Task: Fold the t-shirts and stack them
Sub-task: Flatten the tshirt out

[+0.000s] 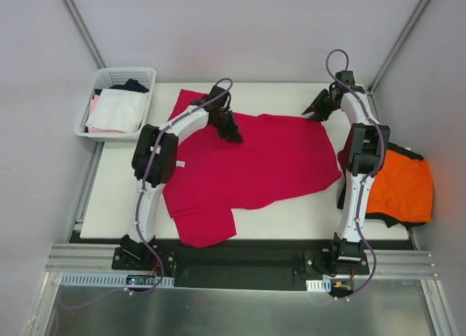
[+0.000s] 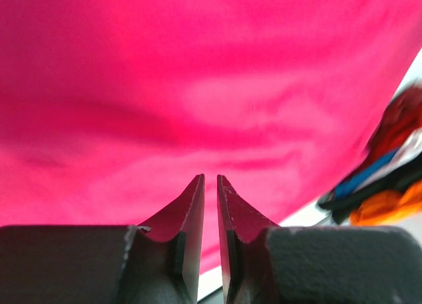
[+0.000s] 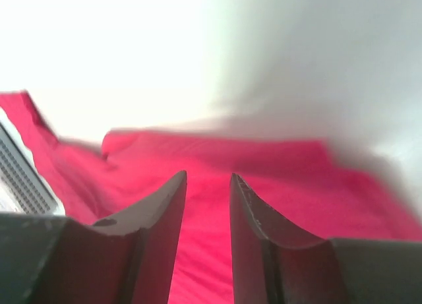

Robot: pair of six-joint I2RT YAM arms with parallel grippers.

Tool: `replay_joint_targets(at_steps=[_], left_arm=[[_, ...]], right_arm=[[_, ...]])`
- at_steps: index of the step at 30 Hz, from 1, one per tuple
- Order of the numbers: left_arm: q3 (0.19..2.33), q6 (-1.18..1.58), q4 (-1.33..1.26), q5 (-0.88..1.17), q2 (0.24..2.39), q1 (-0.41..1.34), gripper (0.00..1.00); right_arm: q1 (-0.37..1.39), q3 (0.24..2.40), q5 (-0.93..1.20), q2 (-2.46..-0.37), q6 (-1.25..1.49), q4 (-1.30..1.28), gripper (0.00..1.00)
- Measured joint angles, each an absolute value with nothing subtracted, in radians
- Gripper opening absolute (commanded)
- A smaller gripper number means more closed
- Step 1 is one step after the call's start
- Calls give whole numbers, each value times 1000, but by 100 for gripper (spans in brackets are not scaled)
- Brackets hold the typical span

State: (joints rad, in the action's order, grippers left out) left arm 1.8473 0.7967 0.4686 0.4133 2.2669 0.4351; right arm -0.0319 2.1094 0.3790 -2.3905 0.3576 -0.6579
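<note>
A crimson-magenta t-shirt lies spread across the white table, one sleeve hanging toward the front edge. My left gripper hovers low over its upper middle. In the left wrist view the left gripper has its jaws a narrow gap apart with nothing between them, and the crimson t-shirt fills the background. My right gripper sits by the shirt's far right corner. The right gripper is open and empty above the crimson t-shirt. An orange t-shirt rests at the table's right edge on a black t-shirt.
A white mesh basket with white, pink and dark garments stands off the table's far left corner; part of my left arm shows at the left of the right wrist view. Grey walls close in the table at the back and sides.
</note>
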Motion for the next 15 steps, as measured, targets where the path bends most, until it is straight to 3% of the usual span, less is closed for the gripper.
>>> replay_joint_targets(at_steps=[15], left_arm=[[1695,759,458,511,2185,467,14]], right_arm=[[-127,2066,428,-2416,409,-512,36]])
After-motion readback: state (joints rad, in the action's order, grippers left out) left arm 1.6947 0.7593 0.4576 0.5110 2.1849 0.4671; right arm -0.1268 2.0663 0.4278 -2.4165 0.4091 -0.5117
